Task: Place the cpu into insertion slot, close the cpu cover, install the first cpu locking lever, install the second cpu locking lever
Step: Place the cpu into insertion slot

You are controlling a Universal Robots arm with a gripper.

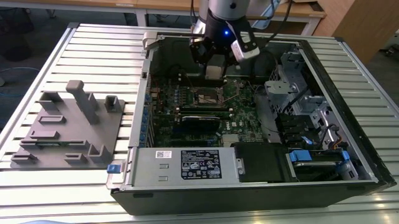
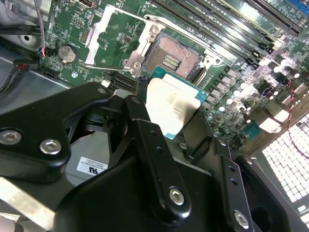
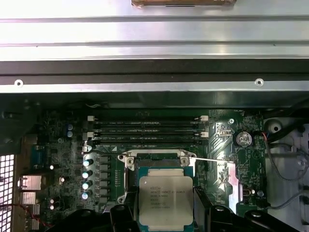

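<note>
The fingers [image 3: 205, 212] clench on opposite edges of the cpu [image 3: 165, 198], its silver-grey top facing up in the first wrist view. In the second wrist view the gripper [image 2: 174, 116] holds the chip [image 2: 175, 107] level, just beside the insertion slot [image 2: 176, 58] and not seated in it. The slot's dark contact field lies bare inside its silvery rim.

The cpu cover [image 2: 144, 47] stands flipped open, hinged at the slot's far edge and lying over the green board beside it. A thin wire locking lever [image 3: 215, 160] stretches out from the slot's side. A round coin battery [image 2: 67, 53] sits on the board past the cover, farther from the slot. Long black memory slots [image 3: 147, 130] run in parallel rows just beyond the slot in the first wrist view.

From the exterior view, the arm's gripper [image 1: 214, 71] hangs inside the open computer case [image 1: 143, 140], just above the slot [image 1: 209, 96]. A grey fixture plate [image 1: 68, 135] rests on the slatted table [image 1: 93, 46], well apart from the slot, outside the case wall.
</note>
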